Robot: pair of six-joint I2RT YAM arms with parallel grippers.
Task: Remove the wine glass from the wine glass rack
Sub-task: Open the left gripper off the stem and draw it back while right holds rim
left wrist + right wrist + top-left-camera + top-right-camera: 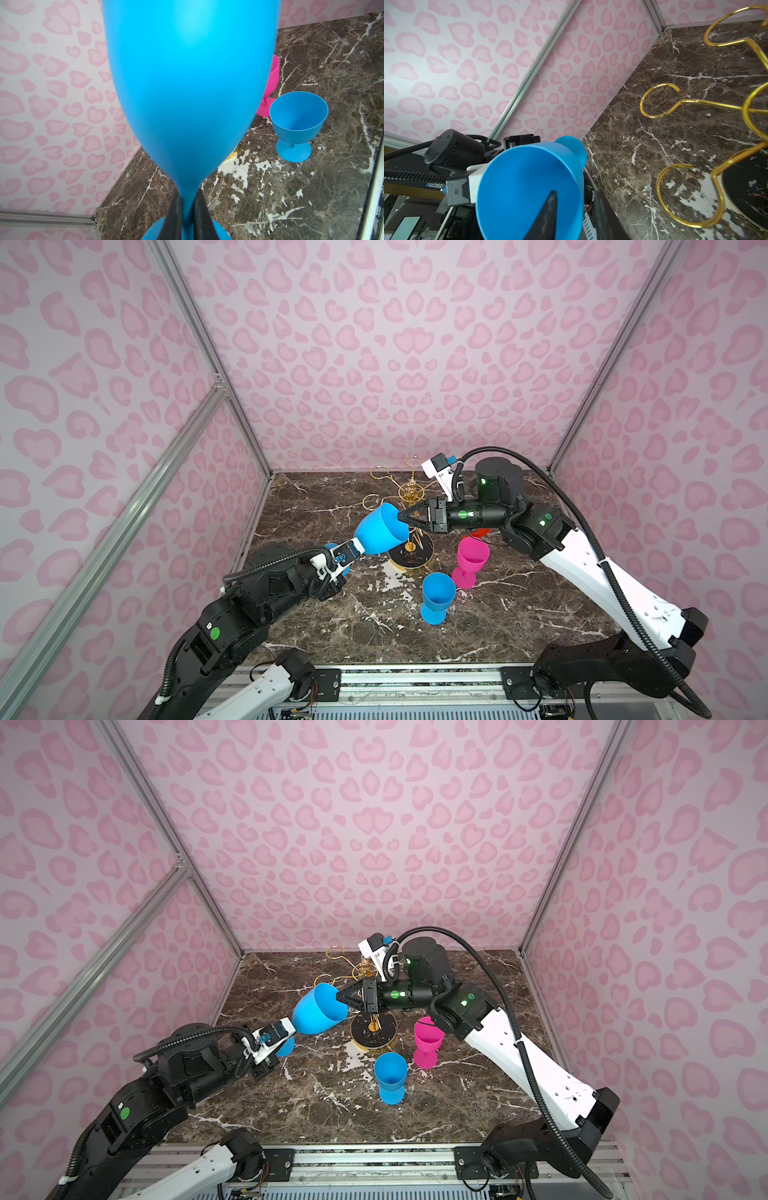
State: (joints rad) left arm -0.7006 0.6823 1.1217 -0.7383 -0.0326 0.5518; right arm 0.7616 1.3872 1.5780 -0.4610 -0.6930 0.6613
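The left gripper (pixel 188 196) was clamped on the stem of the wine glass (pixel 380 529), tilted clear of the rack (pixel 409 491) beside the right jaws. The right gripper (pixel 575 193) stood partly open astride the rim — one finger inside the bowl. So shallow a pinch might slip and drop it once the stem was freed.

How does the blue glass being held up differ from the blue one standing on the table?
The tall blue plastic wine glass hangs tilted in the air, stem pinched by the left tool; the short blue plastic goblet stands upright on the marble table. The wine glass's bowl is long and narrow, the goblet's short and wide. Both are blue.
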